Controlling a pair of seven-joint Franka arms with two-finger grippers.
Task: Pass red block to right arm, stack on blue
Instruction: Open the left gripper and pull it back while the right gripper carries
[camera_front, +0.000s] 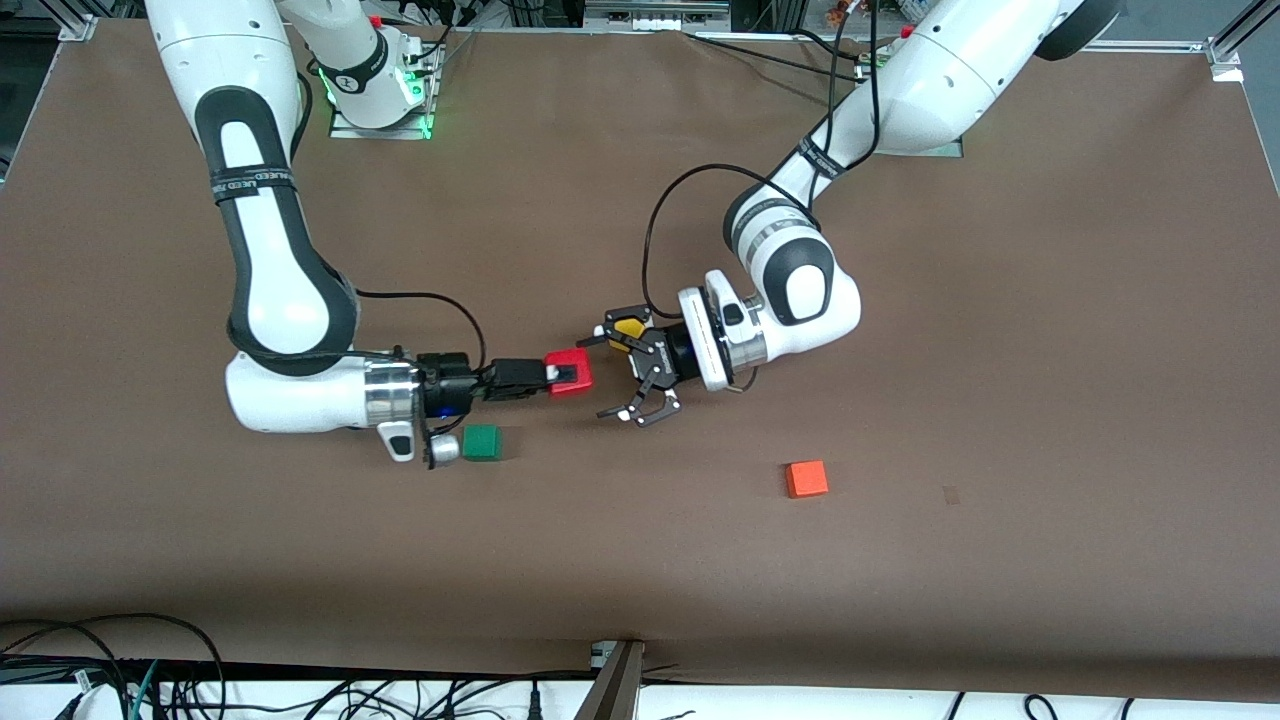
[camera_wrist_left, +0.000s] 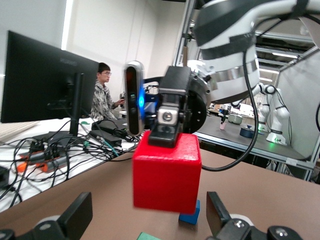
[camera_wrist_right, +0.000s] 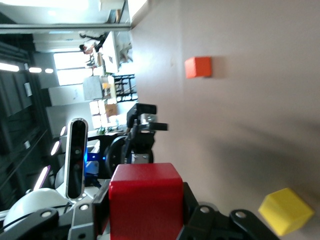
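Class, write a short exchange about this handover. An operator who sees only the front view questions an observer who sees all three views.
Operator: From the front I see the right gripper shut on the red block over the middle of the table. The left gripper is open beside it. Where is the blue block?
Observer: The left wrist view shows the blue block on the table, partly hidden by the held red block.
Operator: What is the yellow patch at the left gripper?
Observer: The right wrist view shows a yellow cube lying on the table, with nothing touching it.
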